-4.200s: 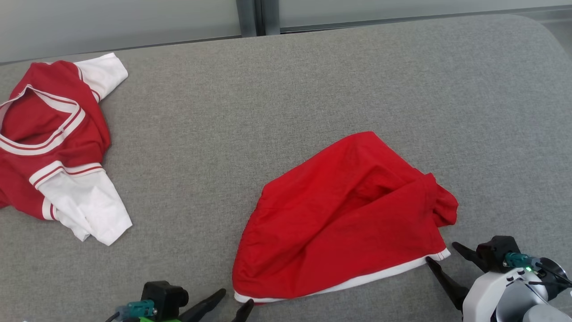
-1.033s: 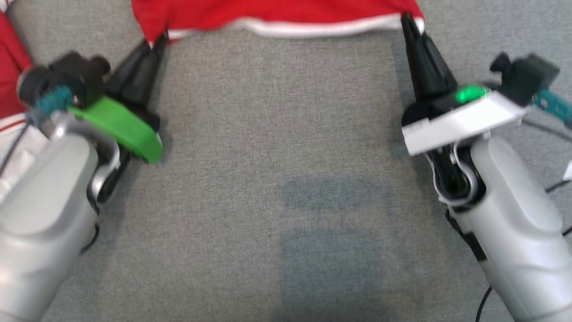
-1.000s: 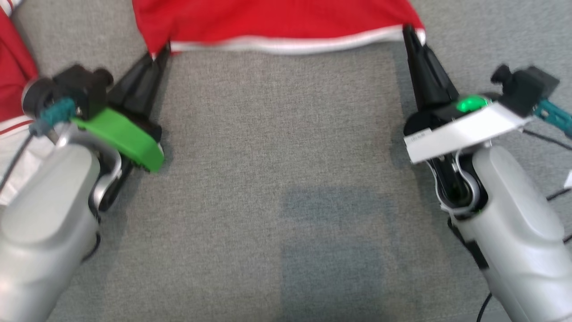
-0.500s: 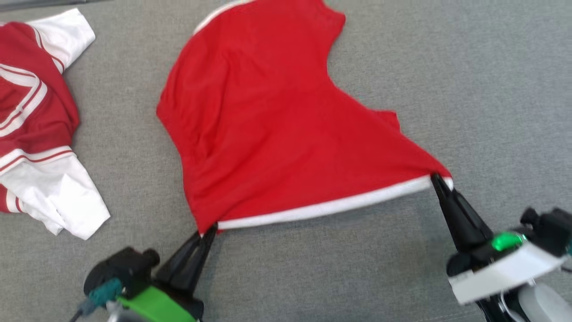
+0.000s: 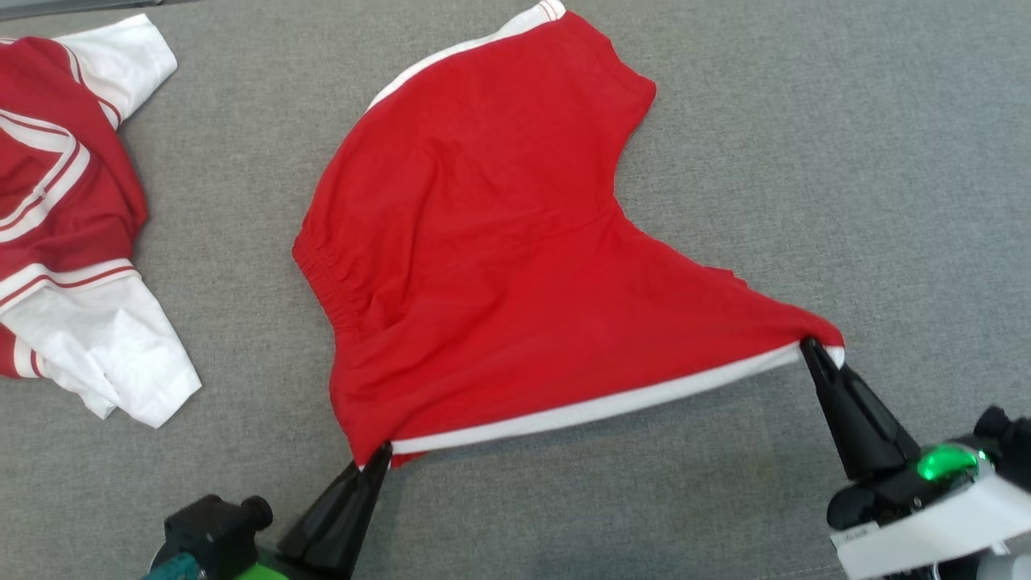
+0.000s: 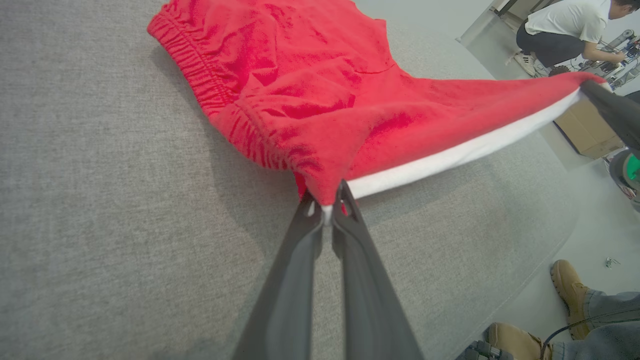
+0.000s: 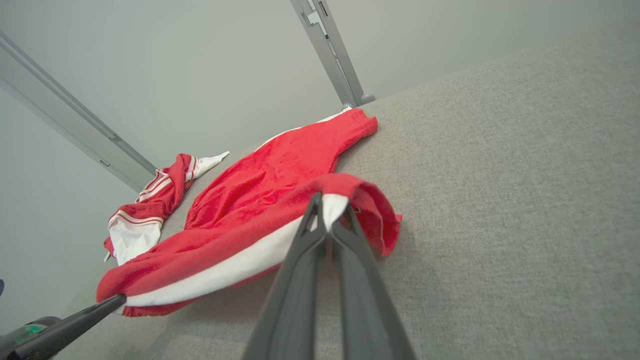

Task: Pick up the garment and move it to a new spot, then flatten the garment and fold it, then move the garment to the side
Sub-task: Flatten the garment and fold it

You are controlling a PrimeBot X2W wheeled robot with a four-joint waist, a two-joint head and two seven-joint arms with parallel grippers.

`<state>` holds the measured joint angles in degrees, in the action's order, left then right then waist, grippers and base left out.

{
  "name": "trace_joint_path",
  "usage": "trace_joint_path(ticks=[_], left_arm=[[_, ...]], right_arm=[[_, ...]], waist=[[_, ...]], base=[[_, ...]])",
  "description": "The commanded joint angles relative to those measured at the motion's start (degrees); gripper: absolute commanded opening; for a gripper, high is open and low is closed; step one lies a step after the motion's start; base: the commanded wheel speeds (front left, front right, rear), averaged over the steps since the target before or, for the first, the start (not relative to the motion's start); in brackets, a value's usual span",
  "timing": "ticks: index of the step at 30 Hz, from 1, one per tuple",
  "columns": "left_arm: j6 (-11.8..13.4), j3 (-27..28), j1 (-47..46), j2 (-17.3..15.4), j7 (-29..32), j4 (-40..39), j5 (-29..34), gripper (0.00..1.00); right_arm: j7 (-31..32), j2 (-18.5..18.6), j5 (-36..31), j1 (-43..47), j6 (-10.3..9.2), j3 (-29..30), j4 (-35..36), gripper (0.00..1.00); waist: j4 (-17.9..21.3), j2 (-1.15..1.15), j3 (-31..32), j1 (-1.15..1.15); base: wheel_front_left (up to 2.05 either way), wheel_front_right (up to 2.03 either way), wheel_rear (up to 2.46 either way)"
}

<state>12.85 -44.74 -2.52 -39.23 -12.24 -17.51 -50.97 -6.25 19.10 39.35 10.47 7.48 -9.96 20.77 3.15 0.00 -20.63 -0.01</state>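
Two grips to verify: left end effector [image 5: 377,453] closed on a waistband corner and right end effector [image 5: 809,348] on a hem corner of the red shorts [image 5: 499,266].

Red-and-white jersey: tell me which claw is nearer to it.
Left. The left claw pinches the red shorts' waistband corner, just right of the jersey; the right claw grips the opposite corner, farther away.
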Motion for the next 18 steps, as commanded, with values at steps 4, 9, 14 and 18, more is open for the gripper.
trace_joint_path(ticks=[4, 9, 14, 18], left_arm=[[-0.47, 1.7, -6.09, -0.36, 3.79, -1.85, -1.56, 0.0], [-0.55, 2.92, -14.61, 0.07, 10.54, -1.71, -2.44, 0.0], [-1.65, 3.01, -24.04, 2.67, 16.52, 0.71, -3.44, 0.0], [-2.0, 3.22, -30.26, 5.33, 19.25, 4.03, -3.53, 0.0]], right_arm=[[3.71, -0.41, -0.28, -11.93, 0.0, -1.37, -2.24, 0.0], [8.49, -0.28, 1.49, -27.21, 0.0, -4.1, -9.76, 0.0], [11.59, 0.6, 1.36, -41.13, 0.01, -5.39, -20.23, 0.0], [13.33, 1.45, 1.79, -49.97, 0.01, -5.83, -27.42, 0.0]], waist=[[-0.42, 0.0, -4.51, 0.01], [-2.88, 0.0, -8.38, 0.01], [-7.36, 0.0, -10.47, 0.01], [-10.9, 0.0, -11.51, 0.01]], base=[[0.0, 0.0, 0.0], [0.0, 0.0, 0.0], [0.0, 0.0, 0.0], [0.0, 0.0, 0.0]])
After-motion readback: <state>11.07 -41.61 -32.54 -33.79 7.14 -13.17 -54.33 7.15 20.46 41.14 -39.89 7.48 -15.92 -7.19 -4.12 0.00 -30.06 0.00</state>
